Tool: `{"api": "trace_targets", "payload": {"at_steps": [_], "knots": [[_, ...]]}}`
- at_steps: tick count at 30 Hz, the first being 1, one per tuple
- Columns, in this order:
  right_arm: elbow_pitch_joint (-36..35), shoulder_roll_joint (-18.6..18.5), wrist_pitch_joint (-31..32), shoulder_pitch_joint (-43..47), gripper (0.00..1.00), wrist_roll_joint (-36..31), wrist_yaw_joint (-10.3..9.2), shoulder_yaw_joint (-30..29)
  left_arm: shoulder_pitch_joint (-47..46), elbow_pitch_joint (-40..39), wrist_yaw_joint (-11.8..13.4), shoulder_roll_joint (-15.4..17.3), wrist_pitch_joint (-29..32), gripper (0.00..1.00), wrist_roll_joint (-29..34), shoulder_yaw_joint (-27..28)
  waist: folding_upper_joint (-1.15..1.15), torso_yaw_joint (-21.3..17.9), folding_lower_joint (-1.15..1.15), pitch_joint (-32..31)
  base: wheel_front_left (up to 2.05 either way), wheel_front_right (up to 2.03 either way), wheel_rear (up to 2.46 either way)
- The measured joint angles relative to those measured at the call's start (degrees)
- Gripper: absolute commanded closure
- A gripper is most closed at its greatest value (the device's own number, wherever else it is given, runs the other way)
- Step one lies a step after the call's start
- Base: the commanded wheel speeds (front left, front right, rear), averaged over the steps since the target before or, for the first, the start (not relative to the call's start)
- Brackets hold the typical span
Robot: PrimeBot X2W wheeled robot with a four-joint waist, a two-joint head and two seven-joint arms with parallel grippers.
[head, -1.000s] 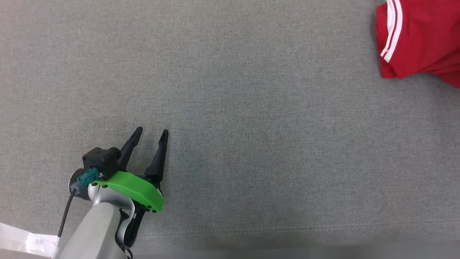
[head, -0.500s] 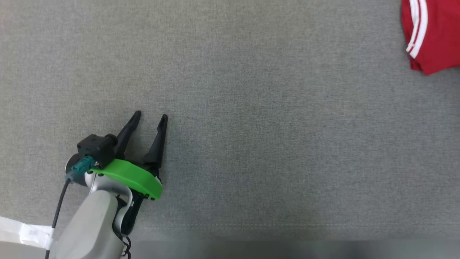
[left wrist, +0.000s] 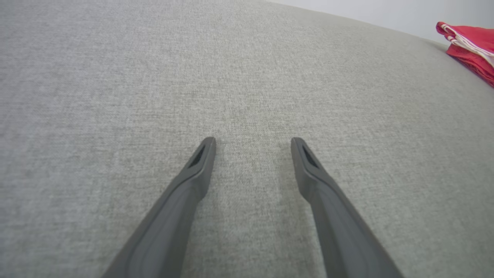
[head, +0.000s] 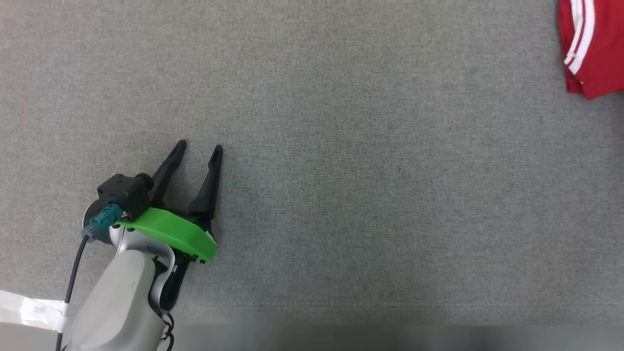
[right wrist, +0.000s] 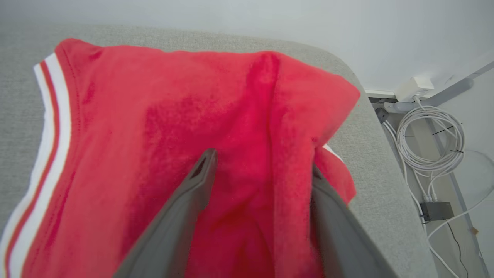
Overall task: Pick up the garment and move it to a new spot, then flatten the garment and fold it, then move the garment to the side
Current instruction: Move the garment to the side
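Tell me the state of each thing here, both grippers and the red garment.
Red white-striped fabric garment: rumpled, lying at a corner of the grey fabric surface.
Left gripper: open, empty, over bare surface.
Right gripper: open around a garment fold.

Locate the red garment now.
The red garment lies at the head view's top-right corner, on the grey surface, far from the left gripper; the right gripper stands open over it.

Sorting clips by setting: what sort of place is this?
Likely a lab or test room: grey fabric-covered table, red garment at its corner, coiled white cables on the floor beside it.
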Motion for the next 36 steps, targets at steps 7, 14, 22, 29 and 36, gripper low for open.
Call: {"api": "trace_targets", "payload": {"at_steps": [7, 14, 22, 29, 36], "knots": [[2.3, 0.6, -0.1, -0.1, 0.00, -3.0, -1.24, 1.6, 0.3, 1.6, 0.0, 0.0, 0.2, 0.00, 0.0, -0.2, 0.00, -1.3, 0.00, -2.9, 0.00, 0.00, 0.00], [3.6, -0.1, -2.8, -0.5, 0.00, -6.7, -2.07, 2.9, 1.3, 2.7, 0.0, -0.5, 0.3, 0.00, -0.1, -0.7, 0.00, -2.5, 0.00, -6.3, 0.00, 0.00, 0.00], [-1.2, 3.0, -8.2, -3.7, 0.00, -8.2, -2.10, 2.5, 1.9, 1.9, 0.0, -0.8, 0.2, 0.00, -0.6, -1.3, 0.00, -3.2, 0.00, -7.9, 0.00, 0.00, 0.00], [1.6, 3.6, -6.8, 1.1, 1.00, -2.4, -2.10, -1.1, 1.9, 1.3, 0.0, -0.7, 0.2, 0.00, -0.6, -1.5, 0.00, -1.8, 0.00, -6.5, 0.00, 0.00, 0.00], [3.6, 3.5, -5.7, 2.6, 1.00, 0.5, -2.10, -3.3, 1.8, 0.6, 0.0, 0.2, 0.3, 0.00, -0.6, -1.2, 0.00, -0.6, 0.00, -4.4, 0.00, 0.00, 0.00]]}}
